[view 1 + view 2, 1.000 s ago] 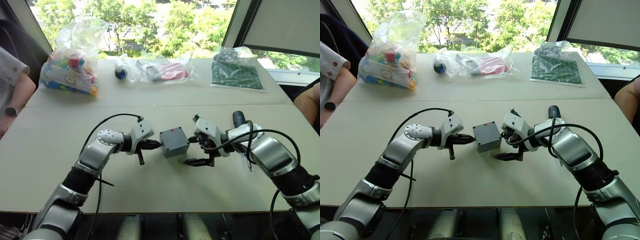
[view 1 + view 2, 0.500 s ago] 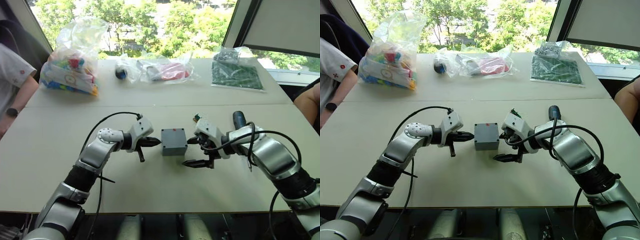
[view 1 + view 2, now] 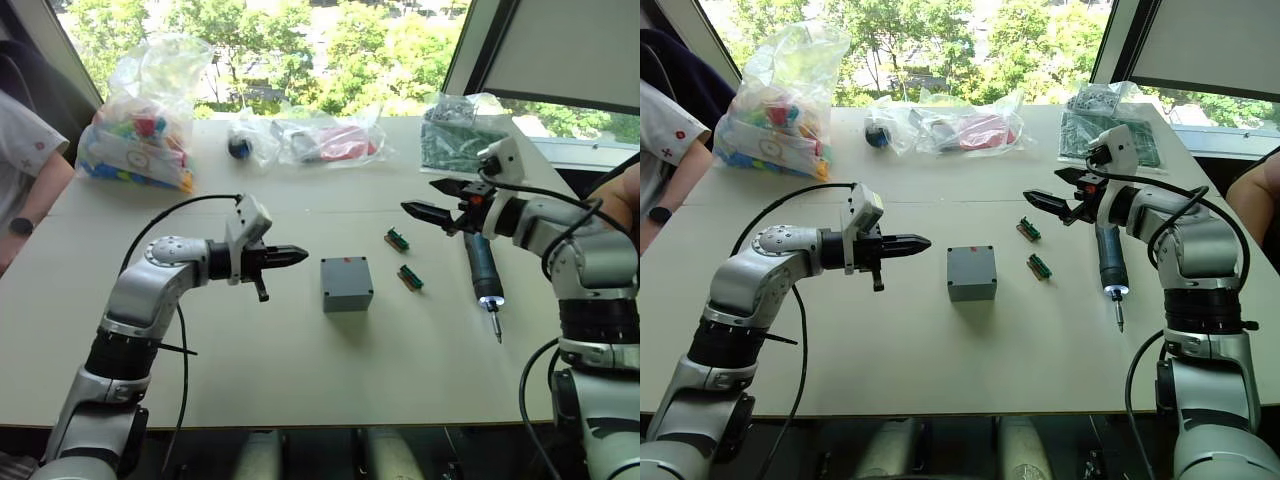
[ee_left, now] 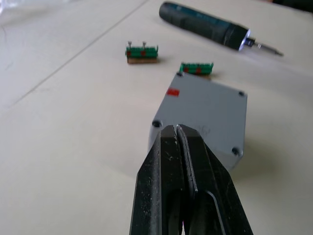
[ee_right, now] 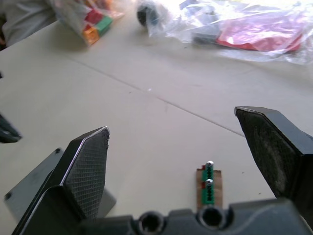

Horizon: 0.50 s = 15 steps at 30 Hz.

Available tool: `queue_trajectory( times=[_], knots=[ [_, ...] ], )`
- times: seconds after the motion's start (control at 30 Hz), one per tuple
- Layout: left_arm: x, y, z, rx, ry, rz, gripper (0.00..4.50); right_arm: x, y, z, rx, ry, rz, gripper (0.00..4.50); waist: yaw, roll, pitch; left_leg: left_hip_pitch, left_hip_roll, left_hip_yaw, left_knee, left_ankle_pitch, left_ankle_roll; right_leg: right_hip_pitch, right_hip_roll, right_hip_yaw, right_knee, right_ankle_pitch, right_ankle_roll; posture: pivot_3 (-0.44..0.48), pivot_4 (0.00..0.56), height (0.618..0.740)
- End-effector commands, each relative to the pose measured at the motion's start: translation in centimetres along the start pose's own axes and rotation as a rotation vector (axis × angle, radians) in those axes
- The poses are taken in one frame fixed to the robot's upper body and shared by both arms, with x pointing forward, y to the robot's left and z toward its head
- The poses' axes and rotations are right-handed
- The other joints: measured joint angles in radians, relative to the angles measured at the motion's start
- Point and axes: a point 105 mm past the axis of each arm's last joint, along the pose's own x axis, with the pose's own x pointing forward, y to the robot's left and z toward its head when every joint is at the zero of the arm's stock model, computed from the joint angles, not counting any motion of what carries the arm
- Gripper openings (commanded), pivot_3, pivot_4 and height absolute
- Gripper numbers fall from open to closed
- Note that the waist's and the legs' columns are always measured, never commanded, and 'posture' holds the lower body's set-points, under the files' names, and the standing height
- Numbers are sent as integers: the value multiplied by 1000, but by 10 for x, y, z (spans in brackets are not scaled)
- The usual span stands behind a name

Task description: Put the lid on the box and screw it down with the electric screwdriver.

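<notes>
- The box sits mid-bench, the lid already seated flat on top and flush at the edges; corner screw holes show in the left wrist view, a small red mark near one edge.
- Whether screws sit in those holes, I cannot tell.
- Two small green connectors lie just beside the box on its right side, apart from it.
- The electric screwdriver lies flat on the bench, further right, bit pointing toward the robot, a light showing near the tip end.
- Right gripper hangs in the air above the bench beyond the connectors, jaws wide apart, nothing between them.
- Left gripper hovers just left of the box well above lid height, jaws pressed together, empty, tips aimed at the box's near side.
- Judgement: lid placement looks done; the step in hand is fetching a green connector.
- To do it well: bring the right jaws down over the middle of the connector, not one end, so it does not pivot when lifted.
- Approach from above; keep clear of the other connector so it is not swept into the box.
- The left gripper can come down to brace the box wall while the bit goes down; press from the side, not on the lid corners.
- Risk: an unbraced box may slide or turn under the bit.
</notes>
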Motion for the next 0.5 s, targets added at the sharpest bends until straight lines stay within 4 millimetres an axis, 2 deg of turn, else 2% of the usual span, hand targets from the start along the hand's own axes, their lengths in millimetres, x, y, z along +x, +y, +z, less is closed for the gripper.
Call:
queue_trajectory(
  times=[0.03, 0.1, 0.2, 0.27, 0.5],
  knots=[
    [-2, -6, 13, 34, -21, -10, 0, 15, -3, -21, -68, 35, -24, 4429, -1, 0, 0, 0, 0, 0, 0, 0, 0, 0, 0, 0, 0, 0, 0, 0, 150, 740],
    [-2, -7, 14, 35, -20, -6, 0, 19, -4, -29, -68, 43, -30, 4429, 0, 0, 0, 0, 0, 0, 0, 0, 0, 0, -1, 0, 0, 0, 0, 0, 150, 740],
    [-4, -11, 13, 34, -15, -4, 0, 20, -4, -38, -85, 57, -31, 3838, 1, 0, 0, -1, -1, 0, 0, 0, 0, -1, -1, 0, 0, 0, 0, 0, 150, 740],
    [-6, -13, 9, 28, -1, -4, 0, 20, -5, -43, -81, 62, -39, 3270, 0, 0, 0, -1, -1, 0, 0, 0, 0, -1, -1, 0, 0, 0, 0, 0, 150, 740],
    [-7, -15, 3, 23, 22, -1, 0, 22, -6, -57, -69, 86, -52, 3270, -3, 0, 0, 0, 0, 0, 0, 1, -2, -1, 0, 0, 0, 0, 0, 0, 150, 740]
  ],
)
